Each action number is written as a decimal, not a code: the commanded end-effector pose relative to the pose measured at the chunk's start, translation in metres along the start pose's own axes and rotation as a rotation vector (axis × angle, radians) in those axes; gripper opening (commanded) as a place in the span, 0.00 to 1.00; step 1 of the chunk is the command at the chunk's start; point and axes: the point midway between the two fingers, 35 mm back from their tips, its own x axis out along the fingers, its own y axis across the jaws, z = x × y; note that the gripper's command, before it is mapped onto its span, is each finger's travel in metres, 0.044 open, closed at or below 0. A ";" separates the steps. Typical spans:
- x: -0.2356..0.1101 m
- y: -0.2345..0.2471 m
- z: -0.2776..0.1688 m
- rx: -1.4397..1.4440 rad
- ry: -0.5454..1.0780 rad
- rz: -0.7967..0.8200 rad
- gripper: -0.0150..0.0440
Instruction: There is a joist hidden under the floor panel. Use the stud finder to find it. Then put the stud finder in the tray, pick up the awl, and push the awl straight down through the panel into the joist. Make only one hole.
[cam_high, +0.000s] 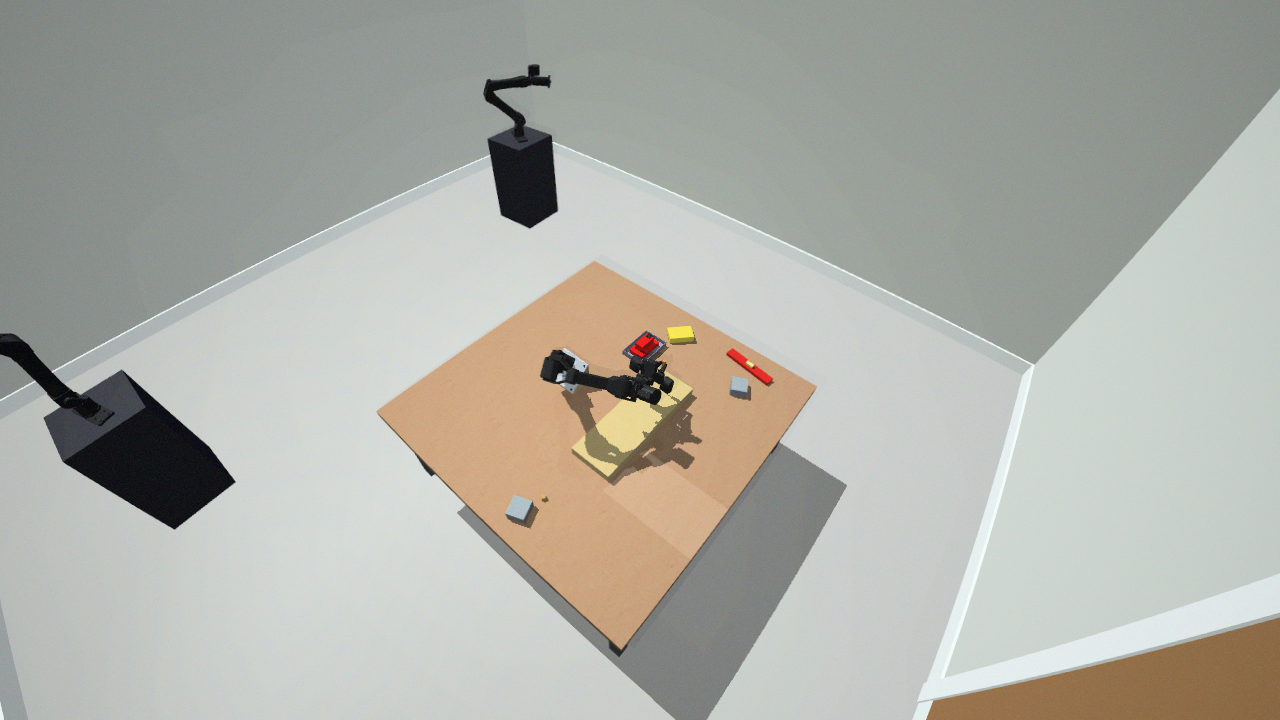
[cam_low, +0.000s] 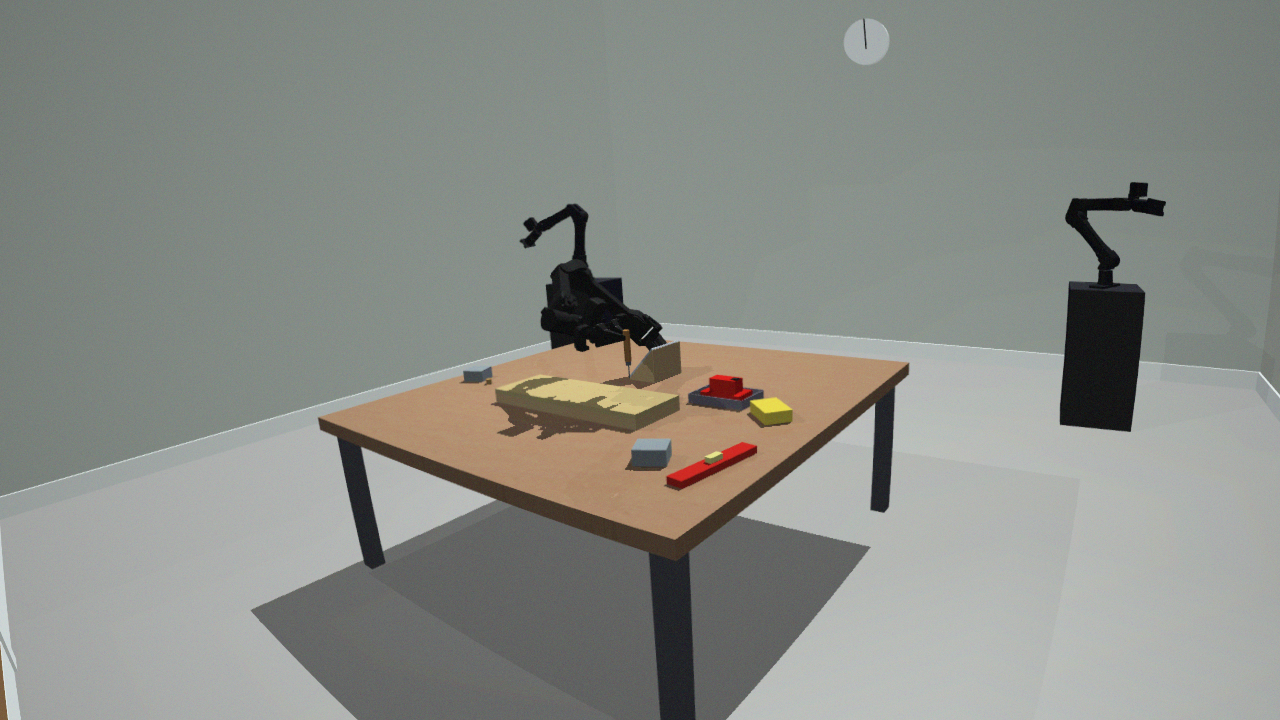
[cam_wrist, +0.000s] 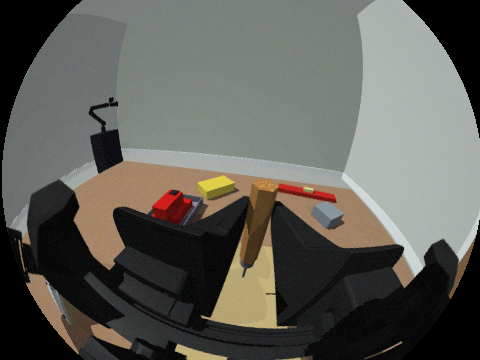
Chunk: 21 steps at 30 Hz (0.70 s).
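My gripper (cam_high: 656, 379) (cam_low: 626, 337) (cam_wrist: 260, 204) is shut on the awl (cam_low: 626, 347) (cam_wrist: 258, 223), gripping its brown wooden handle. The awl hangs nearly upright with its metal tip down, a little above the end of the pale yellow floor panel (cam_high: 620, 441) (cam_low: 572, 402) (cam_wrist: 246, 303) nearest the tray. The red stud finder (cam_high: 642, 344) (cam_low: 726, 385) (cam_wrist: 171, 204) lies in the dark grey tray (cam_high: 657, 339) (cam_low: 702, 399) (cam_wrist: 195, 210), just beyond that end of the panel. I see no hole in the panel.
A yellow block (cam_high: 680, 334) (cam_low: 770, 411) (cam_wrist: 216, 186) lies beside the tray. A red level (cam_high: 749, 366) (cam_low: 711, 464) (cam_wrist: 307, 192) and a grey block (cam_high: 739, 386) (cam_low: 650, 452) (cam_wrist: 327, 214) lie further right. Another grey block (cam_high: 519, 509) (cam_low: 477, 373) sits near the far table edge. A tan wedge (cam_low: 660, 361) stands behind the panel.
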 end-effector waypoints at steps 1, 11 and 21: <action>0.002 0.000 0.004 -0.030 -0.028 0.004 0.25; 0.003 0.000 -0.001 -0.030 -0.028 0.004 0.25; 0.004 -0.001 -0.015 -0.030 -0.027 0.004 0.25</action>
